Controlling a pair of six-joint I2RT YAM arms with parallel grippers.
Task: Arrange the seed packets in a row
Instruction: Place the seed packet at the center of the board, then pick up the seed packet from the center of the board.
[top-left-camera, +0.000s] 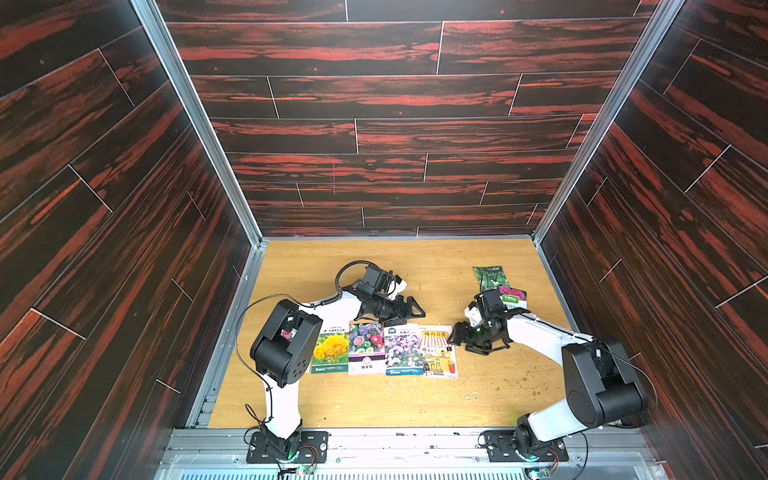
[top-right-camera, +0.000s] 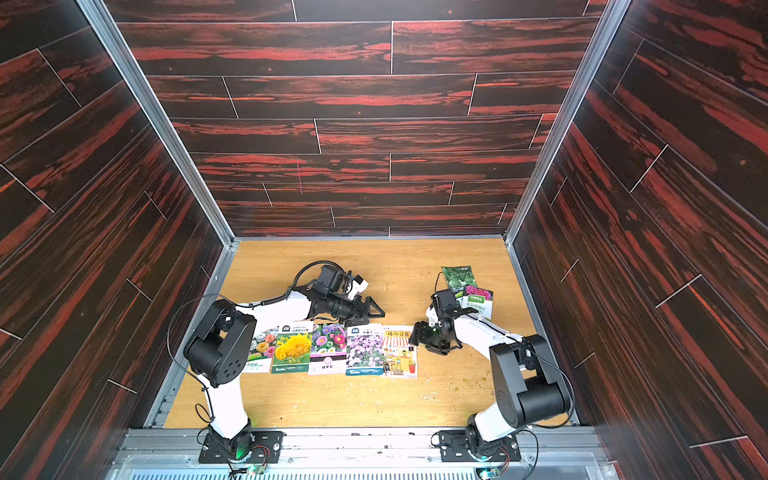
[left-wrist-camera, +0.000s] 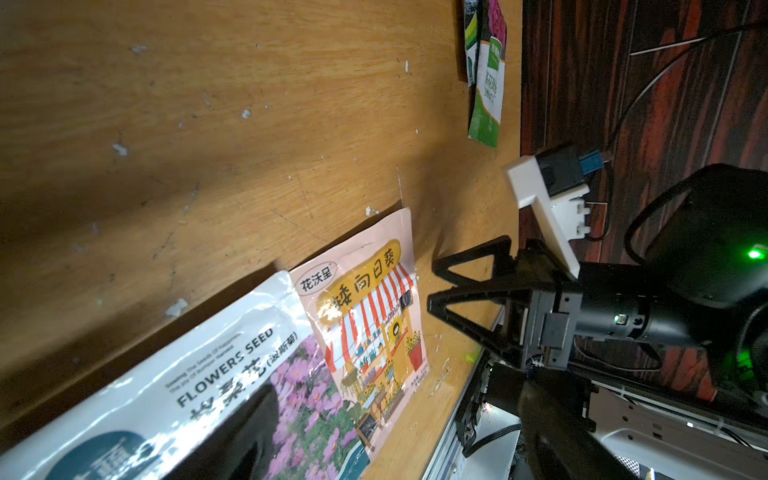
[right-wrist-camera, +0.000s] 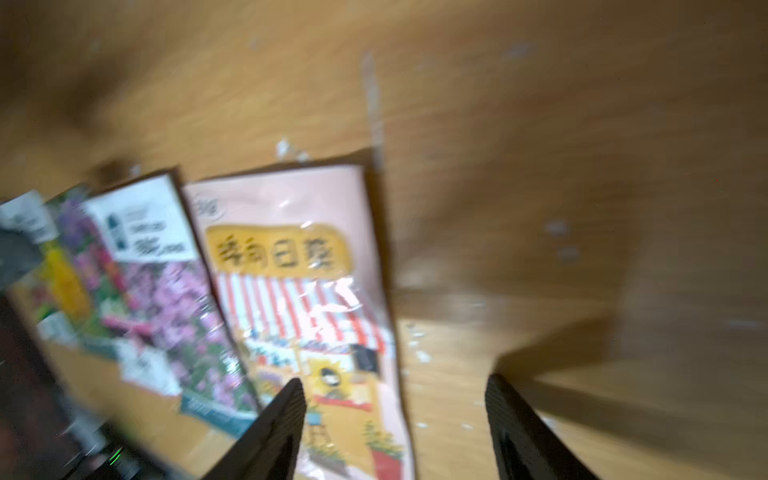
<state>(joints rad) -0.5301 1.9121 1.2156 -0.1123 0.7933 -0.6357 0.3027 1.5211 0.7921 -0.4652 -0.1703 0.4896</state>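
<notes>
Right jaws wide over shopfront packet (right-wrist-camera: 299, 274)

Layout: packet row (top-left-camera: 384, 351) front centre, a pair rear right.

On the table (top-left-camera: 415, 407), five packets are set side by side in a row; from left to right, the mixed-bloom packet (top-right-camera: 261, 351), partly hidden by the left arm (top-right-camera: 220, 345), the sunflower packet (top-right-camera: 292, 349), the aster packet (top-right-camera: 328, 349), the cosmos packet (top-right-camera: 365, 351) and the shopfront packet (top-right-camera: 399, 351). The left gripper (top-left-camera: 409, 311) is placed just behind the row, over the cosmos packet's rear edge. The right gripper (top-left-camera: 457, 336) is placed just right of the shopfront packet. Well behind and right of the row, the melon packet (top-left-camera: 490, 276) is overlapped at its near end by the rose packet (top-left-camera: 513, 295); both are partly hidden by the right arm (top-left-camera: 540, 332).
</notes>
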